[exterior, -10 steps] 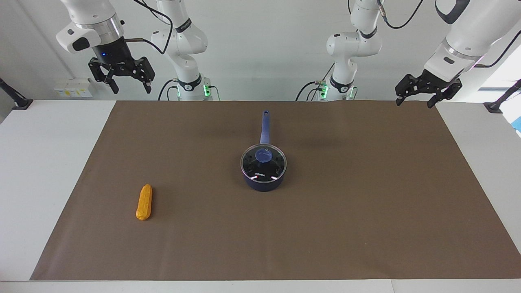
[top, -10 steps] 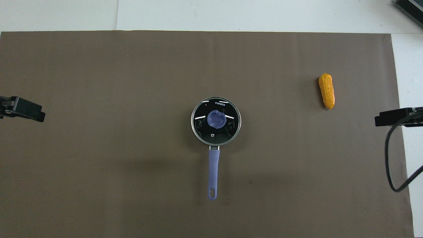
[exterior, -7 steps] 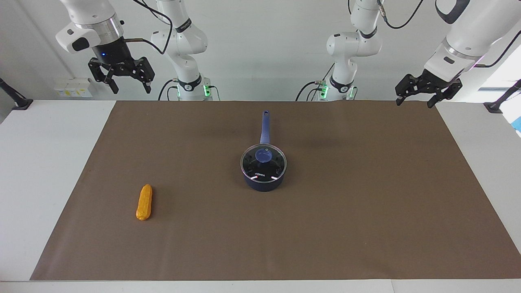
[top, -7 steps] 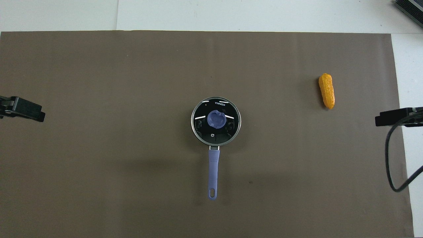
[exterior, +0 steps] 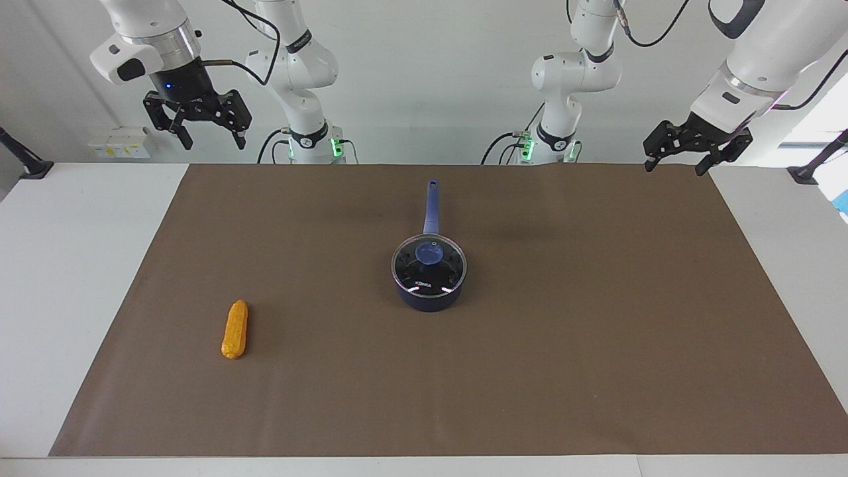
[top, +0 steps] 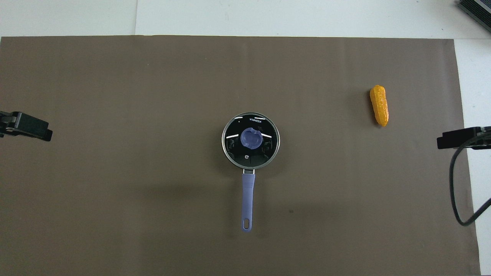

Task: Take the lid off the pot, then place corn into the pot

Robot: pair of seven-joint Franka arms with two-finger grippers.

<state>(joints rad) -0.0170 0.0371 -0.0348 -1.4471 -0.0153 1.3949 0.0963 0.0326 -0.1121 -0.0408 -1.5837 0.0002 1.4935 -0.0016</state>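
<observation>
The lid (exterior: 429,262) sat on the pot (exterior: 429,291) mid-tabletop, about equally distant from the left tool (exterior: 678,161) and right tool (exterior: 209,136), both empty and wide, the corn (exterior: 234,329) lying toward the right arm's end.

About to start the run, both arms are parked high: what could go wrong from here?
1. The round clear glass lid offers only its small blue knob; a grip off centre could tilt it or drag the small navy-blue saucepan.
2. The bumpy orange-yellow corn cob has rounded sides and may roll from closing jaws.
</observation>
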